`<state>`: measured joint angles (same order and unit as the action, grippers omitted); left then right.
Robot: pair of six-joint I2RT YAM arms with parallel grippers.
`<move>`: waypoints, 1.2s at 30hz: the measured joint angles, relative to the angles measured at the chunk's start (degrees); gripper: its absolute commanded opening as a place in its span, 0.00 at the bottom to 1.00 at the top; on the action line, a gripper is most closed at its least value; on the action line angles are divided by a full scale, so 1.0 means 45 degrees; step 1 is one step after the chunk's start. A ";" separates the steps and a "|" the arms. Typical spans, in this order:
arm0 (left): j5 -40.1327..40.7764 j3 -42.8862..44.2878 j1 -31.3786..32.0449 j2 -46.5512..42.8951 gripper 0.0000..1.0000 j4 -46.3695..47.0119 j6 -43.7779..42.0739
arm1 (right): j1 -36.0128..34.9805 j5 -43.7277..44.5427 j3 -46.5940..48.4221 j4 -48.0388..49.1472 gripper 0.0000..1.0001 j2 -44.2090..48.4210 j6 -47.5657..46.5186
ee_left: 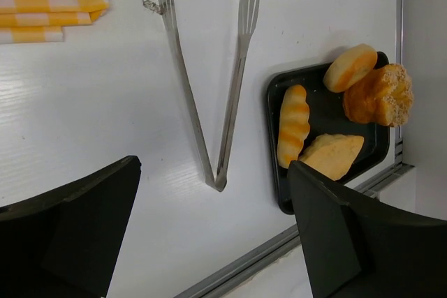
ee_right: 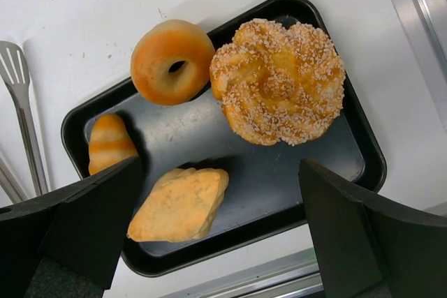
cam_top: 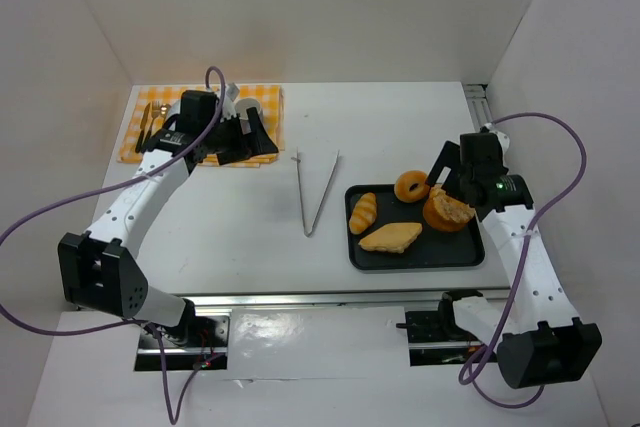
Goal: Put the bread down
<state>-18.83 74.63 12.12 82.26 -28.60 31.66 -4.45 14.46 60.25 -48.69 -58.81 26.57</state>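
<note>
1. Locate the bread. One black tray sits on the table in front of the right arm and holds four pieces:
   - one ring doughnut, lying over the tray's rim near the middle of the far edge;
   - one sugar-crusted round bun, touching the doughnut;
   - one striped roll, along the side nearest the tongs;
   - one flat diamond-shaped pastry, at the near edge.
2. Check the right gripper. It hangs above the tray. Its two fingers are spread wide, and nothing sits between them.
3. Check the left gripper. In the top view it is over the near edge of the cloth, well apart from the tray. Its two fingers are also spread wide and hold nothing.
4. Note the other items. One pair of metal tongs lies flat between cloth and tray, splayed in a V with the hinge toward you. One yellow checked cloth lies at the far left. It carries what appears to be gold-coloured cutlery; the number of pieces cannot be resolved from this view.
</note>
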 measured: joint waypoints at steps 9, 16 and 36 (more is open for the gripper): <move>0.1049 -0.0063 0.1336 0.0141 1.00 -0.0136 -0.0695 | 0.0000 -0.0078 -0.0170 -0.0015 1.00 0.0359 0.0005; 0.3419 -0.0044 0.4352 0.1768 1.00 -0.0952 -0.1379 | 0.0000 -0.0418 -0.0301 0.0005 1.00 0.0476 0.0005; 0.5406 -0.0559 0.6790 0.4872 1.00 -0.0209 0.0432 | 0.0000 -0.1083 -0.0733 -0.0005 1.00 0.1039 0.0049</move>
<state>5.50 72.12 42.68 104.18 -29.54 33.61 -4.45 9.58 56.95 -48.71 -54.13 26.79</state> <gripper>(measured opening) 1.000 0.999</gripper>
